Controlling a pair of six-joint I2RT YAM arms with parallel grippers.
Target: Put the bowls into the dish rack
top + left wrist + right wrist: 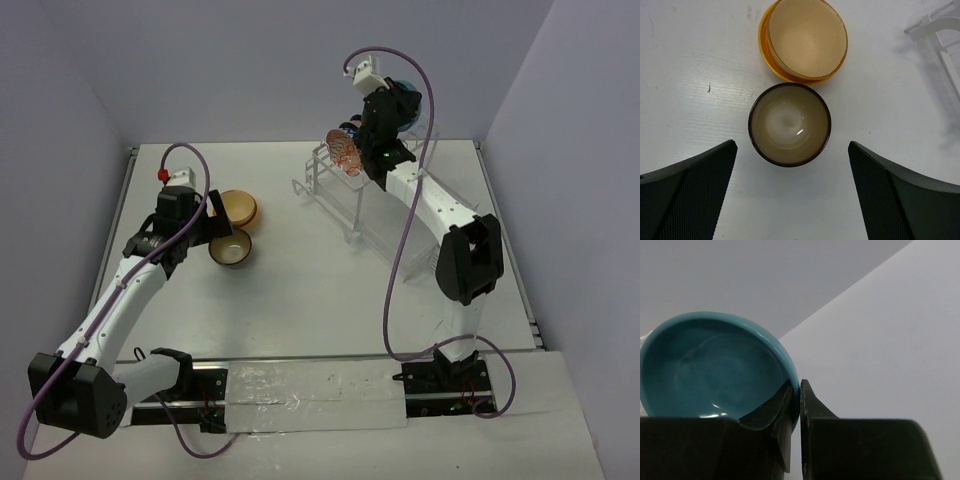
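Note:
My right gripper (800,387) is shut on the rim of a blue bowl (715,370), one finger inside and one outside. In the top view this blue bowl (407,100) hangs tilted above the far end of the white wire dish rack (340,200). A reddish-pink patterned bowl (345,152) stands on edge in the rack's top. My left gripper (791,145) is open above a cream bowl with a dark rim (790,125) and is not touching it. Just beyond that, a tan bowl (806,37) sits nested in an orange-yellow bowl (765,52).
The rack's near corner (935,25) shows at the top right of the left wrist view. In the top view the table bowls (235,228) lie left of the rack, with bare white table between. Grey walls enclose the table on three sides.

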